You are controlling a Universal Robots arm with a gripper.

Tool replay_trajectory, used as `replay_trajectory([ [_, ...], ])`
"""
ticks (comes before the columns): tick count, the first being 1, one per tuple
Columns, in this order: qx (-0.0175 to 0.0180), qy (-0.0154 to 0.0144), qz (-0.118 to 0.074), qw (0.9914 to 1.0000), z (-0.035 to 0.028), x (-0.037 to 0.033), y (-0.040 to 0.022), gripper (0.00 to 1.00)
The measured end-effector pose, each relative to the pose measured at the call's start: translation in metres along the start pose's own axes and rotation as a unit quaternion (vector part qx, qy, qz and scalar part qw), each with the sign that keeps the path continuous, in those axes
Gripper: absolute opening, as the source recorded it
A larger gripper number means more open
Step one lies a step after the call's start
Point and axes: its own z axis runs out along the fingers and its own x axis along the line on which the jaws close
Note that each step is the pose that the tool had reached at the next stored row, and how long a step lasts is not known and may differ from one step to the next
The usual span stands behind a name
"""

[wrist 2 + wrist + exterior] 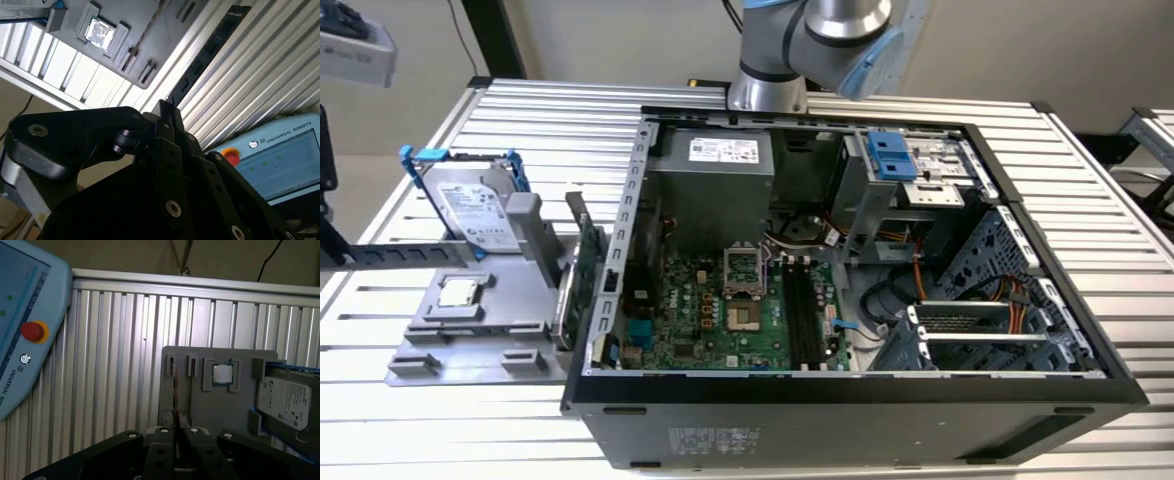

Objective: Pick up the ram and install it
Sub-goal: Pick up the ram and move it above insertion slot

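The ram (587, 255) is held in my gripper; another ram stands on its long edge in a grey holder (480, 320) left of the open computer case, in the exterior view's left. In the first wrist view I see the ram (174, 385) edge-on as a thin strip reaching out from between my fingertips (175, 432). The black fingers (167, 117) meet at their tips in both wrist views, shut on one end of the ram. The motherboard (707, 310) lies in the case, with long black slots (807, 315) beside it.
On the holder also sit a hard drive (470, 210) in a blue frame and a processor chip (458, 291). The case walls (854, 385) rise above the ribbed aluminium table (427, 440). A teach pendant (25, 325) with a red button lies on the table.
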Motion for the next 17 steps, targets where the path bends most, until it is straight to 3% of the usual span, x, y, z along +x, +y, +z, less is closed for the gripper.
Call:
replay_trajectory([
  [4,0.0000,0.0000,0.000,1.00000,-0.0154,0.0000,0.0006,0.00],
  [11,-0.0002,0.0003,0.000,1.00000,-0.0166,0.0000,-0.0003,0.00],
  [17,-0.0036,-0.0002,0.000,0.99999,-0.0172,0.0015,-0.0154,0.00],
])
